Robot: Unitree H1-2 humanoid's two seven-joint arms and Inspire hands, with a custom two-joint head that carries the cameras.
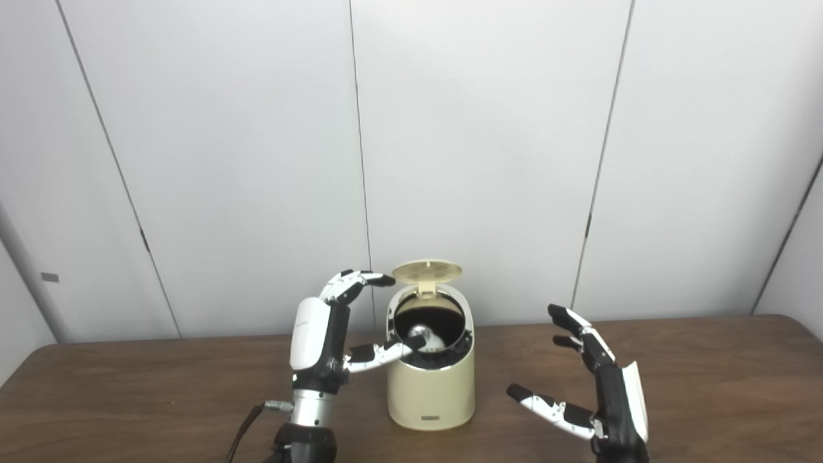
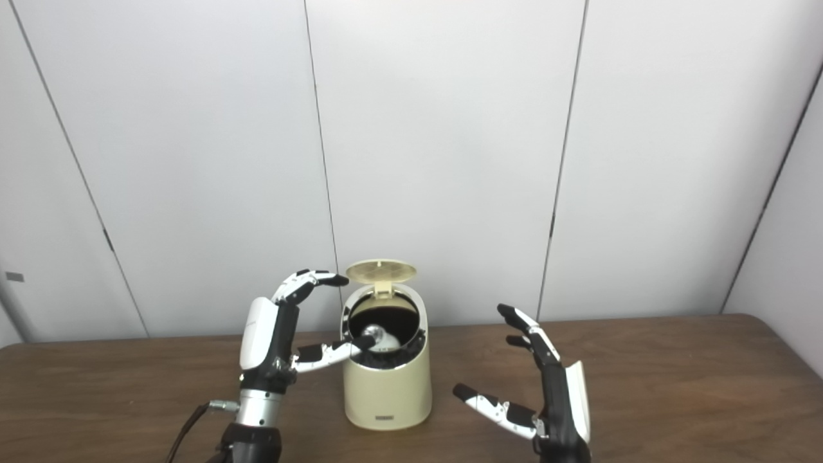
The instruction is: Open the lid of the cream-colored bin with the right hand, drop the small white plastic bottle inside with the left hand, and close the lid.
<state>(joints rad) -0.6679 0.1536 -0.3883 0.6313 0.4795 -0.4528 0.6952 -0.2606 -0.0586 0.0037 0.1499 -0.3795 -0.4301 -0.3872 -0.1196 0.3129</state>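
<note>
cream-colored bin (image 1: 431, 379) is standing at lower centre, lid (image 1: 427, 271) up; small white plastic bottle (image 1: 421, 335) is sitting inside its mouth. left hand (image 1: 328, 334) is reaching its thumb over the bottle, holding nothing; right hand (image 2: 546, 379) is waiting, fingers splayed — risk: left thumb snagging the rim, tipping the bin.

Bin (image 1: 431, 379): interior dark, depth and contents below the mouth unreadable. Bottle (image 1: 421, 337): only a rounded pale top shows in the opening, body hidden by the bin wall and the left hand's (image 1: 321, 334) thumb at 9 o'clock; contact with it cannot be told. Both forearms: cut off at the bottom edge. Counter (image 1: 707, 386): near edge and corners cropped. Bin label (image 1: 431, 418), at 6 o'clock on the base: too small to read.
</note>
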